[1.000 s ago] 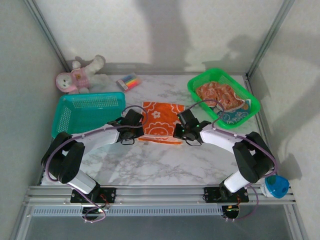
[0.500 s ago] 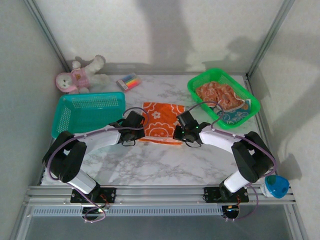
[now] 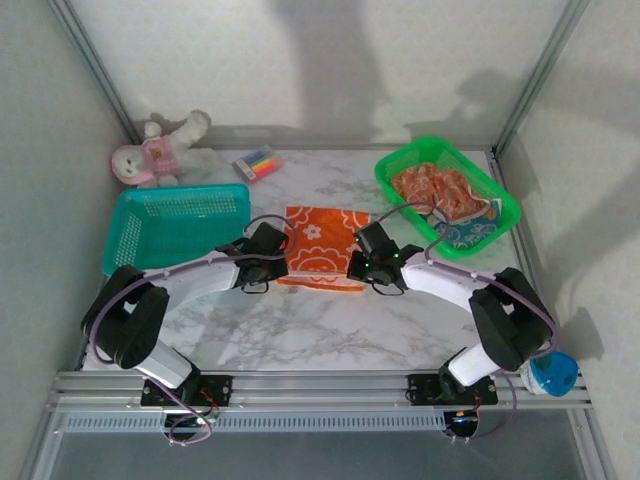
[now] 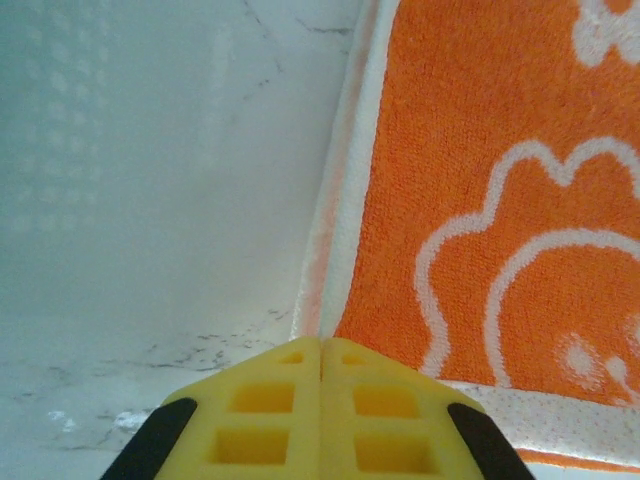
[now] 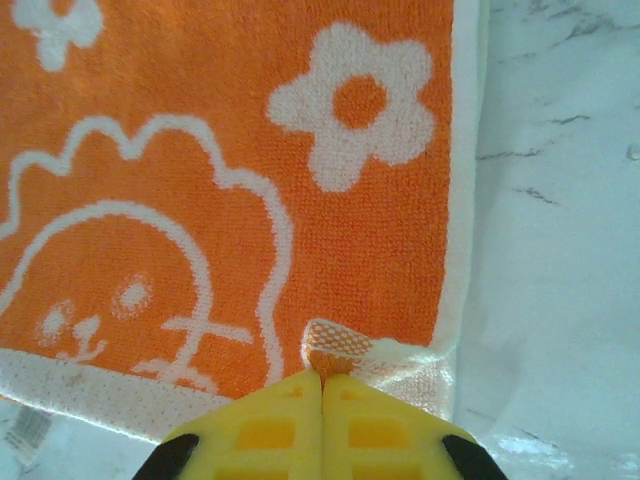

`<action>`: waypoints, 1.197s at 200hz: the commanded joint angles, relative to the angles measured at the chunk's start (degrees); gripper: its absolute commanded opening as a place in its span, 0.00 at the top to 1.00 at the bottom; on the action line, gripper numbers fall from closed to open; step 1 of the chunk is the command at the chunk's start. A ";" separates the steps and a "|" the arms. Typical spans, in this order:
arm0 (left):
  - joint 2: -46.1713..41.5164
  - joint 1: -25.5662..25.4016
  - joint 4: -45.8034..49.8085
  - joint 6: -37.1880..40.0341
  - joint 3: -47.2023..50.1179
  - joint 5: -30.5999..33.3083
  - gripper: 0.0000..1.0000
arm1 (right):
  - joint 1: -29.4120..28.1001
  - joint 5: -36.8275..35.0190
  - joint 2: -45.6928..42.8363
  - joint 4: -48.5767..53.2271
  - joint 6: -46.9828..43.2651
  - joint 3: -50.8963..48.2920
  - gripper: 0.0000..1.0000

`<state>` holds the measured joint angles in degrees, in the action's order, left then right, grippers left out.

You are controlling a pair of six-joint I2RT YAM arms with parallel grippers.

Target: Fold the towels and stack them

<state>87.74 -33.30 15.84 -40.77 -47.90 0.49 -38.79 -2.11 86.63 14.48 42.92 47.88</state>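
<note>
- L gripper: yellow fingers shut tight, tips right at the near-left corner of the orange towel. Can't tell if any cloth is in the pinch.
- R gripper: shut too, w/ a little bump of hem pinched at the near-right corner.
- The towel lies flat on the table, between the teal basket & the green basket. More towels wait in the green one.
- If L has no cloth, only the R side may lift, so the fold goes crooked.
- R has just a tiny bit of hem. A fast pull may make it slip out.
- If the arms don't move together, the towel may twist or bunch up.
</note>
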 commanded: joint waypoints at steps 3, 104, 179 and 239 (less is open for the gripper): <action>-3.01 -0.01 2.80 -0.35 -1.37 2.02 1.00 | -0.67 -1.90 -2.92 2.17 0.86 0.11 1.00; -0.99 -0.76 -0.27 -1.36 2.97 -0.58 1.00 | -2.34 -1.51 0.02 0.34 2.15 -1.72 0.99; 0.00 -1.06 -0.46 -0.79 3.78 -1.63 0.65 | -3.48 -1.66 -1.54 1.68 3.02 -1.98 0.77; -0.99 -1.06 2.39 0.33 1.20 0.01 0.58 | -3.58 -7.09 -7.53 11.11 0.99 0.93 0.69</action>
<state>87.44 -34.00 15.53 -41.39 -44.80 -0.62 -41.91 -4.84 81.41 19.16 45.30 46.50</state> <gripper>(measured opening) 0.414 0.300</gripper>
